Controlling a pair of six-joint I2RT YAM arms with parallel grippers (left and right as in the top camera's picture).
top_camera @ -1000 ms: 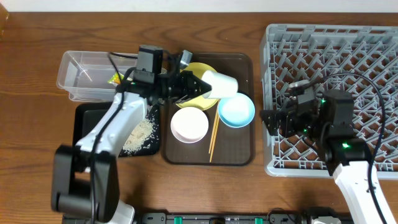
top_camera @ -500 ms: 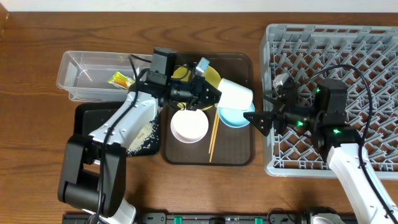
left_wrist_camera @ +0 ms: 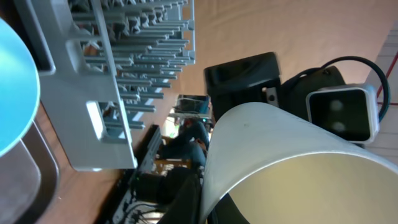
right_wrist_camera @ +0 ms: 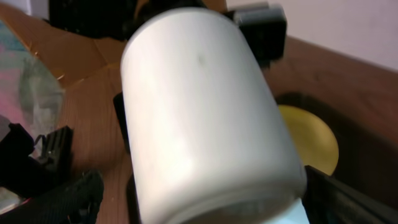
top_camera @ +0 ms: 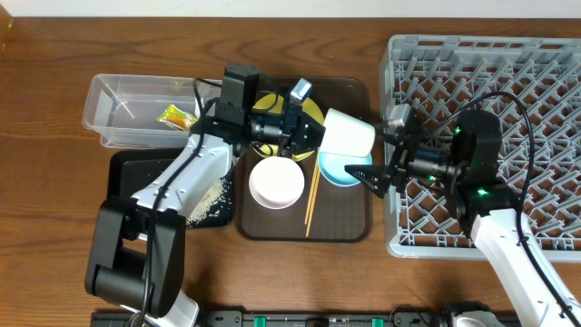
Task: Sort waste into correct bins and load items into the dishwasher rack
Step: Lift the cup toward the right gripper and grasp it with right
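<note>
Mid-handover here. My left gripper (top_camera: 313, 134) is pinched tight on the rim of the small pale round cup (top_camera: 348, 136), holding it sideways in the air above the light-blue bowl (top_camera: 338, 170) on the flat brown serving tray (top_camera: 349, 222). The right gripper (top_camera: 381, 150) has its jaws spread wide just beside the cup's base. I'd centre the cup body between those fingers and squeeze firmly before the left lets go, then swing over to the light-grey lattice dishwasher rack (top_camera: 481, 43).
</note>
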